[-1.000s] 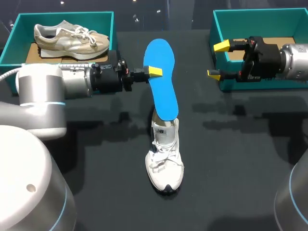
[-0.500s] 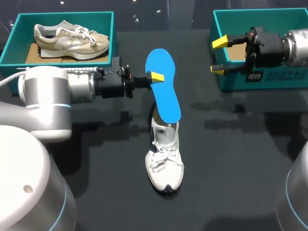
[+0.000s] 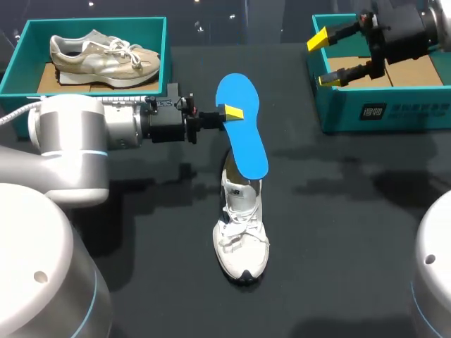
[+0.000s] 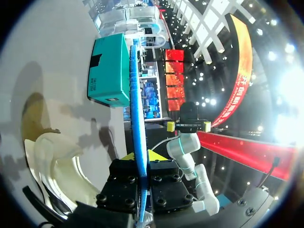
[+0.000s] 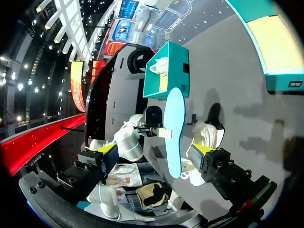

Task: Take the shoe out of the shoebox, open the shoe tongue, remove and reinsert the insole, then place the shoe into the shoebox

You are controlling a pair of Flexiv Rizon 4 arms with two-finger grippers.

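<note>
The white sneaker [image 3: 240, 232] stands out of its box on the black table [image 3: 338, 211], in the lower middle of the head view, toe toward the bottom of the frame and laces loose. The first step therefore looks done, and the opening looks spread enough to take the insole.

The blue insole [image 3: 243, 127] is held in the air, reaching from above the shoe's mouth toward the upper middle of the frame. Its near end is above the opening, and its whole length is in the air. The left gripper [image 3: 231, 113], coming in from the left side, is clamped on the insole's edge. In the left wrist view the insole [image 4: 135, 95] runs edge-on between the two yellow tips of that gripper [image 4: 140, 156], which pinch it from both sides.

I cannot tell from this moment alone whether the insole is coming out or going back in. Either way, seating it fully is left to do, and so is boxing the shoe.

The right gripper [image 3: 323, 60] hangs at the upper right, fingers spread wide and holding nothing, over the left wall of the teal shoebox [image 3: 380, 113], whose cardboard floor is bare. A second teal box [image 3: 95, 21] at the upper left holds a beige sneaker [image 3: 106, 56].
</note>
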